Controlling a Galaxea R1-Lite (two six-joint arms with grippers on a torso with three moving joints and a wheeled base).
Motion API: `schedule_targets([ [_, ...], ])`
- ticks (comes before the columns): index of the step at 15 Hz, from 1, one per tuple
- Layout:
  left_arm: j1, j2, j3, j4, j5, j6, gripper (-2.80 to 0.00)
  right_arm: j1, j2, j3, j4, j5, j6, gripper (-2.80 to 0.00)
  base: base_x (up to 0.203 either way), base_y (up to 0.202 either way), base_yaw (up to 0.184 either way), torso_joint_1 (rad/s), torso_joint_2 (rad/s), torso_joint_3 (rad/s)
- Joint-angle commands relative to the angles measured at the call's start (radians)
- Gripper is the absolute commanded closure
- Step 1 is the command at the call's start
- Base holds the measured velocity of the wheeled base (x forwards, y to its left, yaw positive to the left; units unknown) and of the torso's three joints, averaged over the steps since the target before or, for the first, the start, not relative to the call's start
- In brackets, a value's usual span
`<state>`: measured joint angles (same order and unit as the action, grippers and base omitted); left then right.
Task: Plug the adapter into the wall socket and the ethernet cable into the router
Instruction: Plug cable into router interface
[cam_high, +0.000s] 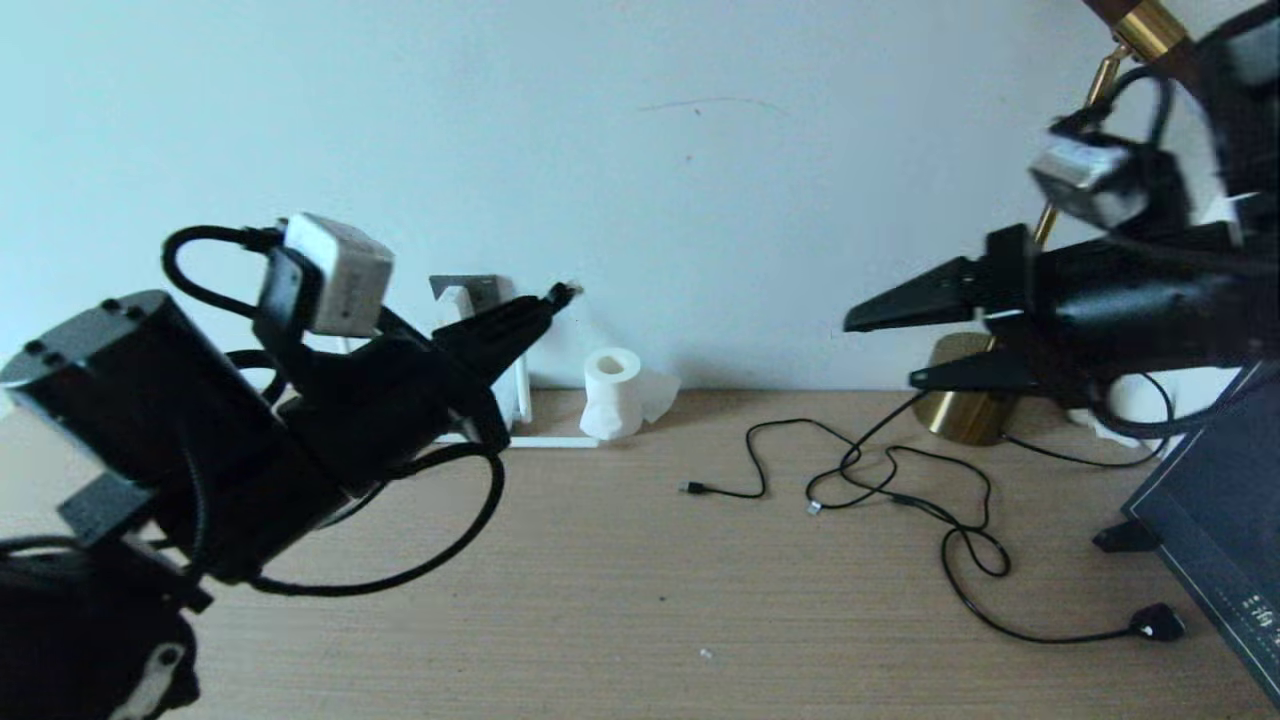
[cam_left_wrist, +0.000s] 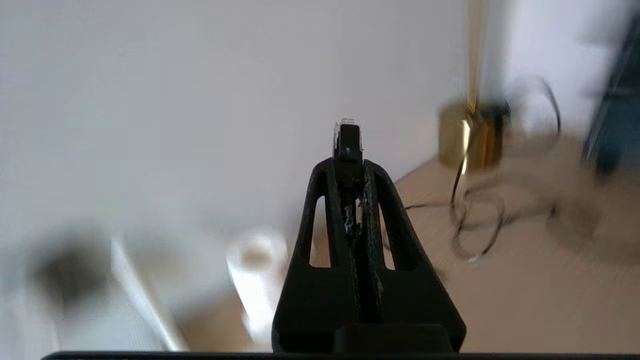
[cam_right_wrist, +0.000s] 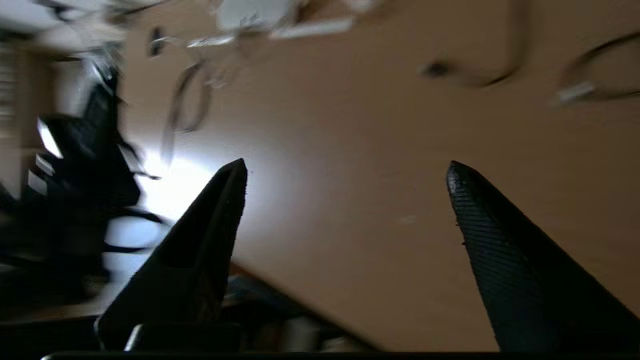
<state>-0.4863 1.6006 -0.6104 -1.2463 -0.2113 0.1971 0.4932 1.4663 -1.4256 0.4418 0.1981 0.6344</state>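
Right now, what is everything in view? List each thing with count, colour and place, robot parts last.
ethernet cable plug: one, black, pinched in the left gripper, raised near the wall
router: one, white, at the wall, mostly hidden behind the left gripper
toilet-paper roll: one, white, by the wall on the table
thin cords: several, black, tangled on the table's right half
lamp base: one, brass, back right
table: one, light wood
left gripper: black, shut on the plug
right gripper: black, open, raised at right
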Motion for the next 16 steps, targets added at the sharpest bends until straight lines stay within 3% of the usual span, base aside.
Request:
schedule_targets([
  [1, 0.009, -0.117, 0.072, 0.04, 0.056, -0.129, 0.0, 0.007, -0.261, 0.102, -0.005, -0.064, -0.086, -2.8, 0.0, 0.0, 0.0, 0.0, 0.0, 0.0],
  [3, 0.008, -0.23, 0.205, 0.143, 0.117, -0.16, 0.0, 0.005, -0.51, 0.218, -0.015, -0.109, -0.203, -2.8, 0.0, 0.0, 0.0, 0.0, 0.0, 0.0],
  [4, 0.007, -0.265, 0.24, 0.214, 0.189, -0.173, 0.0, -0.003, -0.62, 0.275, -0.018, -0.149, -0.268, -2.8, 0.0, 0.0, 0.0, 0.0, 0.0, 0.0],
  [6, 0.006, -0.271, 0.258, 0.273, 0.319, -0.22, 0.0, -0.045, -0.814, 0.405, -0.023, -0.358, -0.41, -2.8, 0.0, 0.0, 0.0, 0.0, 0.0, 0.0],
  [7, 0.006, -0.266, 0.26, 0.277, 0.354, -0.233, 0.0, -0.091, -0.881, 0.455, -0.024, -0.459, -0.463, -2.8, 0.0, 0.0, 0.0, 0.0, 0.0, 0.0],
  [9, 0.006, -0.267, 0.299, 0.277, 0.407, -0.232, 0.0, -0.278, -0.915, 0.501, -0.024, -0.514, -0.506, -2.8, 0.0, 0.0, 0.0, 0.0, 0.0, 0.0],
  [11, 0.005, -0.27, 0.365, 0.273, 0.453, -0.233, 0.0, -0.475, -0.933, 0.569, -0.025, -0.533, -0.534, -2.8, 0.0, 0.0, 0.0, 0.0, 0.0, 0.0],
  [12, 0.007, -0.277, 0.403, 0.27, 0.474, -0.244, 0.0, -0.536, -0.97, 0.639, -0.026, -0.526, -0.567, -2.8, 0.0, 0.0, 0.0, 0.0, 0.0, 0.0],
  [14, 0.009, -0.281, 0.421, 0.268, 0.496, -0.341, 0.0, -0.567, -1.064, 0.756, -0.026, -0.464, -0.63, -2.8, 0.0, 0.0, 0.0, 0.0, 0.0, 0.0],
  [16, 0.008, -0.264, 0.423, 0.27, 0.514, -0.399, 0.0, -0.572, -1.135, 0.878, -0.027, -0.38, -0.672, -2.8, 0.0, 0.0, 0.0, 0.0, 0.0, 0.0],
])
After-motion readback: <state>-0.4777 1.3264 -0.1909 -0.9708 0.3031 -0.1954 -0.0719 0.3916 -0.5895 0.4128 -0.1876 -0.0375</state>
